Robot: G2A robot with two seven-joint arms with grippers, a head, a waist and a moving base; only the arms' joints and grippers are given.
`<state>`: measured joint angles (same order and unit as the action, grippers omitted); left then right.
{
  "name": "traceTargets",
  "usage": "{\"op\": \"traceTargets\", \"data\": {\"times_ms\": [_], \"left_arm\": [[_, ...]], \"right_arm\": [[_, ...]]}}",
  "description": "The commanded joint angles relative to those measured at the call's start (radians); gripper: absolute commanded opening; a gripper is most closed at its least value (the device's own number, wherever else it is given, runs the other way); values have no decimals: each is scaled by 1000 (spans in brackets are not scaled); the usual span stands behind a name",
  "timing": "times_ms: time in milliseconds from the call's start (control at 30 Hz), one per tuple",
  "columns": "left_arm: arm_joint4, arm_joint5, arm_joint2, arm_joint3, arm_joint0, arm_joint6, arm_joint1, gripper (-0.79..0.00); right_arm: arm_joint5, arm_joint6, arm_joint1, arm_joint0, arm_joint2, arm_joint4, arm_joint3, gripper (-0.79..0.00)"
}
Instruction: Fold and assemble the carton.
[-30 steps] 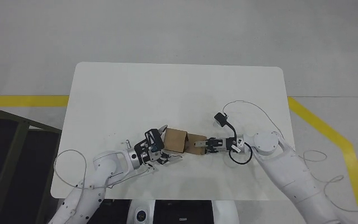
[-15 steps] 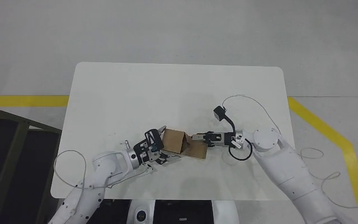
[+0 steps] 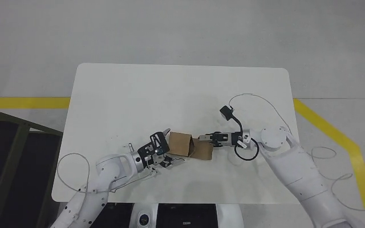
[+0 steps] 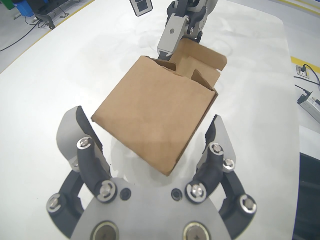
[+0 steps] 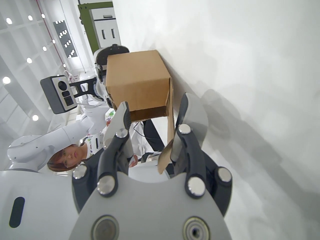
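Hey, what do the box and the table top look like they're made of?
Carton: plain brown cardboard, matte, with raw cut edges at its flaps. Table: smooth white top with a faint sheen, perhaps laminate or plastic; I cannot tell which.

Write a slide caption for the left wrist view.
Open left gripper flanks the near end of the carton; the right gripper sits at its far flap.
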<state>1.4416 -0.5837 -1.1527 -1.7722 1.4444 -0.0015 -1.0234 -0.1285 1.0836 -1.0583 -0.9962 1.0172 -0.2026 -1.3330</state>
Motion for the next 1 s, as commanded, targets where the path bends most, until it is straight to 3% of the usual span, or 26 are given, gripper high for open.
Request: {"op": "traceTargets", "data": {"times_ms": [0,333,567,967], "left_arm": [[0,1,0,-1,1,-1,0,0],[-2,7,5,-6,2,-5,-3,0],[0,9,11,-5,2,-6,-4,0],[4,16,14,-10,2,-7,-7,0]], "right_arm": [[9,5,8,-6,25,18,-6,-422],[86,74,52,-128,134,51,-123,-409],[113,52,58,-218,133,38,-215,-416],[87,21,47,-188,95,3,-240,-431]]}}
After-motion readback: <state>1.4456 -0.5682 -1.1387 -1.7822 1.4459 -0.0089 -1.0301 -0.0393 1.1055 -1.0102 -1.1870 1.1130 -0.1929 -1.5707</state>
